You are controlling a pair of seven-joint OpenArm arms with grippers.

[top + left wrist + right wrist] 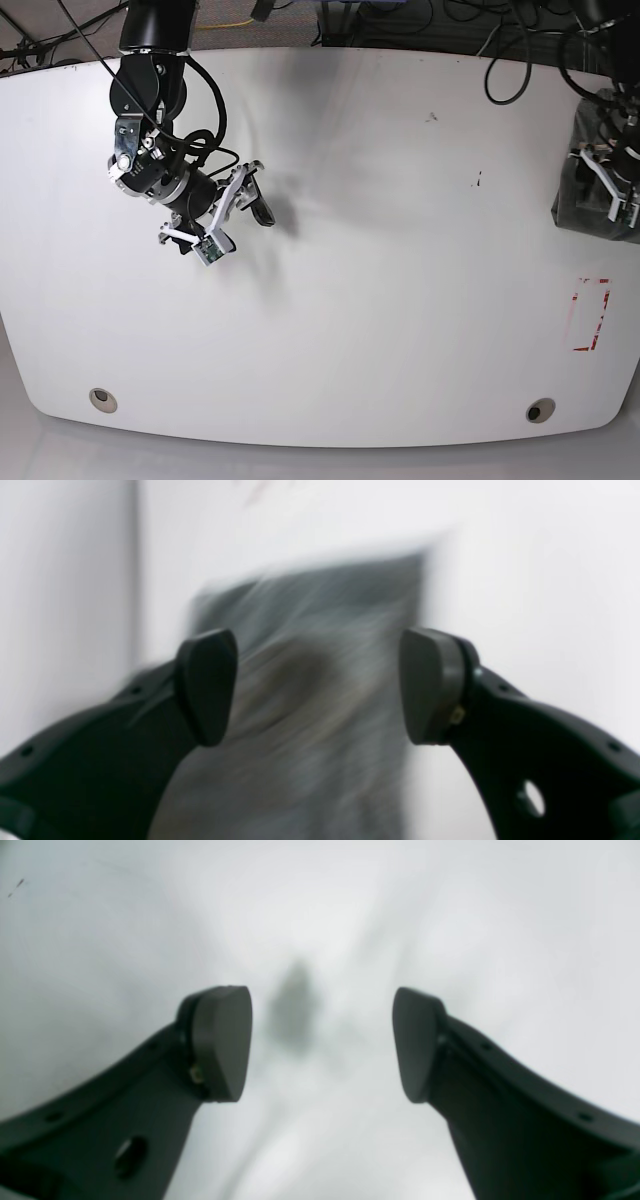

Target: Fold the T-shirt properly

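Note:
The T-shirt (580,195) lies as a compact dark-grey bundle at the table's far right edge. In the left wrist view the T-shirt (320,760) is a motion-blurred grey patch below the fingers. My left gripper (610,188) hovers over it, and in the wrist view that gripper (320,685) stands open with nothing between its pads. My right gripper (238,218) is far off at the table's left. It (320,1042) is open over bare white table (525,940), holding nothing.
A red rectangle outline (590,315) is marked on the table near the right edge, in front of the shirt. Two round holes (100,398) (540,410) sit by the front edge. Cables (500,40) hang along the far edge.

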